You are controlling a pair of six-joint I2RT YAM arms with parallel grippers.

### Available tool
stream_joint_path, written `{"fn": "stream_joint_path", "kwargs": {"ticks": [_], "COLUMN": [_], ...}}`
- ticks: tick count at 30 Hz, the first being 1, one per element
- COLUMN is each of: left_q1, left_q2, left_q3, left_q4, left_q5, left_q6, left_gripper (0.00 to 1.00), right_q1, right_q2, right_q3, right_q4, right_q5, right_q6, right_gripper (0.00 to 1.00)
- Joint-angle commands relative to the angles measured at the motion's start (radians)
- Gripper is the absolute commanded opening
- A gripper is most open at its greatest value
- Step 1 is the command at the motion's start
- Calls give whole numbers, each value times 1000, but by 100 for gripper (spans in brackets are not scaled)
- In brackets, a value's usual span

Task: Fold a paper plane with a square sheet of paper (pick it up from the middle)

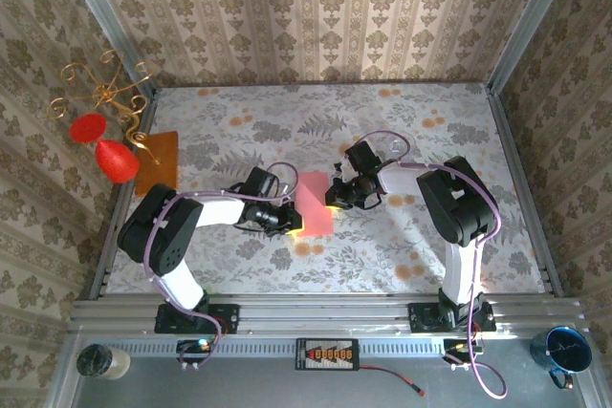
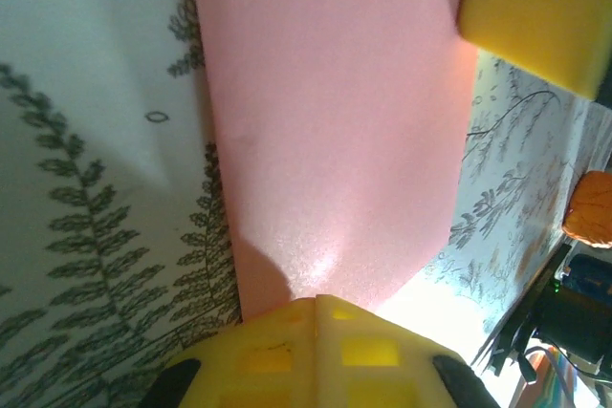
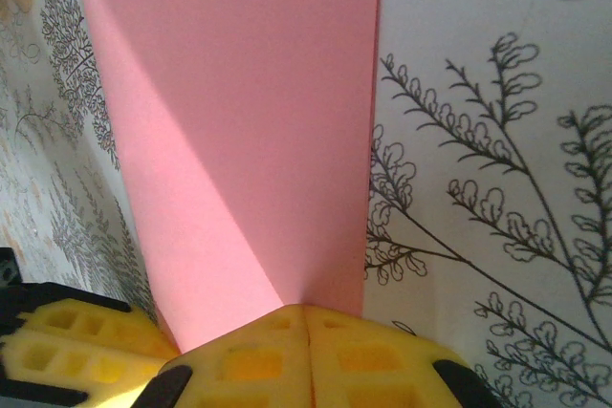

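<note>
The square sheet of paper (image 1: 314, 203) is salmon pink. It lies flat on the flowered table as a narrow rectangle, not in the shape of a paper plane. My left gripper (image 1: 290, 222) sits at its near left end, yellow jaws shut, tips down on the paper edge (image 2: 316, 301). My right gripper (image 1: 335, 196) is at the far right edge, also shut, with its tips on the sheet (image 3: 304, 309). The pink sheet (image 2: 325, 121) runs away from the left fingers, and the right gripper's yellow finger (image 2: 540, 16) shows at its right edge. In the right wrist view the sheet (image 3: 239, 121) is half in shadow.
An orange rectangular sheet (image 1: 158, 161) lies at the table's left edge. Beside it stands a gold wire stand with red ornaments (image 1: 105, 131). Patterned walls close in the table on three sides. A blue mug (image 1: 564, 351) and a jar (image 1: 100, 360) sit below the rail.
</note>
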Motion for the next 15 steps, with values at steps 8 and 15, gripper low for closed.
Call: {"fn": "stream_joint_path", "kwargs": {"ticks": [8, 15], "left_q1": [-3, 47], "left_q2": [-3, -71], "left_q3": [5, -45], "left_q4": [-218, -320], "left_q5": [-28, -96], "left_q6": [150, 207], "left_gripper": [0, 0], "right_q1": [-1, -4], "right_q2": [227, 227], "right_q3": [-121, -119], "right_q4": [-246, -247], "right_q5": [427, 436], "right_q6": [4, 4], "right_gripper": [8, 8]}}
